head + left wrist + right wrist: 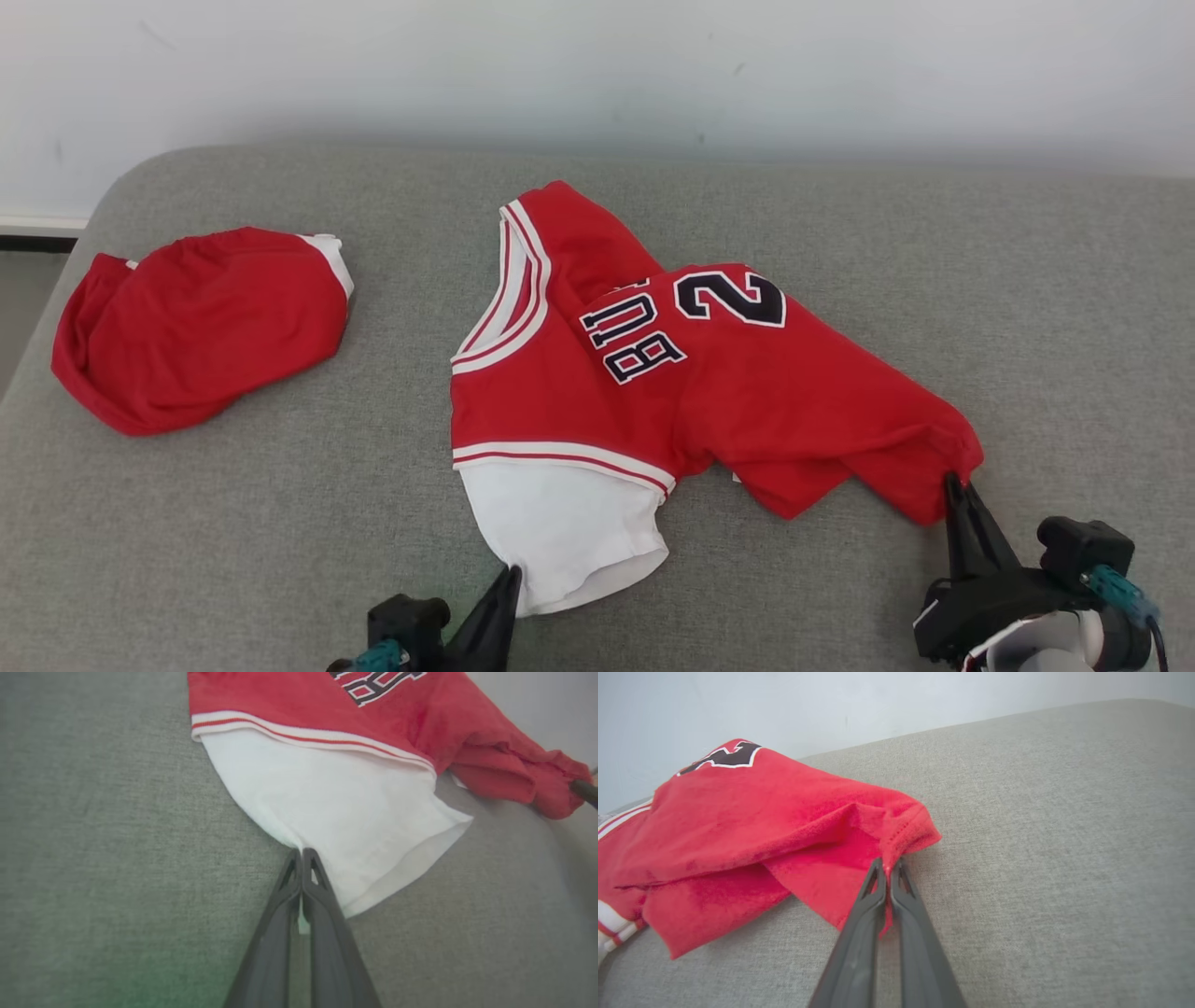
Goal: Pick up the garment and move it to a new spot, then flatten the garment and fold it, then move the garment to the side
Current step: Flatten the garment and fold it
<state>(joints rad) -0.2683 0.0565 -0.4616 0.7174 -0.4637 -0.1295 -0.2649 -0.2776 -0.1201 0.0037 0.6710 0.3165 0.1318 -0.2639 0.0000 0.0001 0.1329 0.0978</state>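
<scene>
A red jersey [747, 392] with a white sleeve, striped trim and black lettering lies crumpled on the grey cushion [233, 523]. My left gripper [509, 571] is shut on the edge of the white sleeve [336, 807], with white cloth pinched between its fingers [280, 905]. At the jersey's right end my right gripper [952, 481] is shut on the red hem [906, 830], and a strip of red cloth shows between its fingers [864, 924]. Part of the jersey is folded over itself, so the lettering reads sideways.
A second red garment [196, 327] with a white edge lies bunched at the cushion's far left. A pale wall [597, 65] runs behind the cushion. The cushion's left edge drops off near a dark floor strip [28, 252].
</scene>
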